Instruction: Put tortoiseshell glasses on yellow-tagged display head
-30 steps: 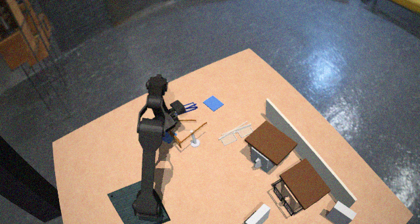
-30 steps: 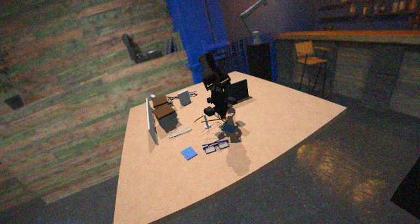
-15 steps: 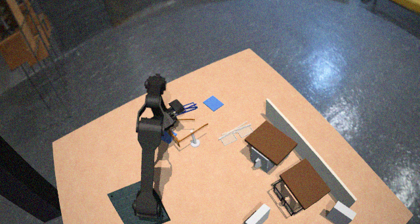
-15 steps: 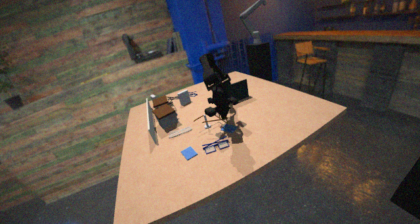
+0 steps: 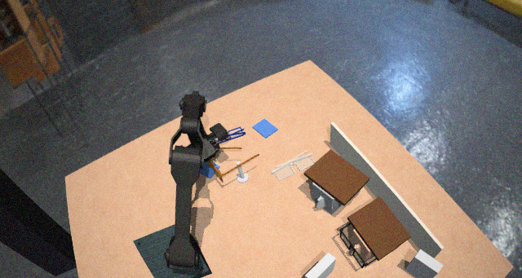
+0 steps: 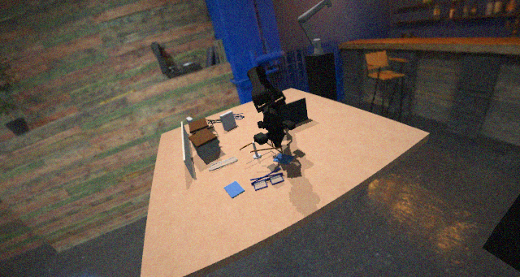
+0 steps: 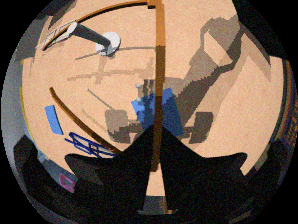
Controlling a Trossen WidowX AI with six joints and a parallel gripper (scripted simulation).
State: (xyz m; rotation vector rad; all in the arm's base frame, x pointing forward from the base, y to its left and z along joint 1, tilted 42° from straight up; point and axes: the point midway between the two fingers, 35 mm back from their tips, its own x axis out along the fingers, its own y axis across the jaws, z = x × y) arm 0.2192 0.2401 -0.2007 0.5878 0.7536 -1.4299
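Note:
The tortoiseshell glasses (image 5: 241, 165) (image 6: 266, 149) (image 7: 160, 65) hang in the air with temples unfolded, spread toward the small white stand. My gripper (image 7: 156, 129) is shut on their front bar, which runs lengthwise through the wrist view; the arm partly hides the grasp in the top and exterior views. Two display heads stand at the right in the top view: a brown-topped head (image 5: 338, 176) (image 6: 204, 138) with a bare nose, and another brown-topped head (image 5: 379, 229) (image 6: 198, 125) with black glasses (image 5: 342, 237) at its face. The heads are well away from my gripper. I cannot make out a yellow tag on either.
The white stand (image 5: 242, 178) (image 6: 257, 157) (image 7: 110, 44) is beside the held glasses. Blue glasses (image 5: 243, 131), pale glasses (image 5: 294, 163) and blue cloths (image 5: 265, 128) (image 7: 172, 112) lie around. A grey panel (image 5: 379, 184) stands behind the heads, and white-topped boxes (image 5: 322, 266) (image 5: 428, 262) flank them.

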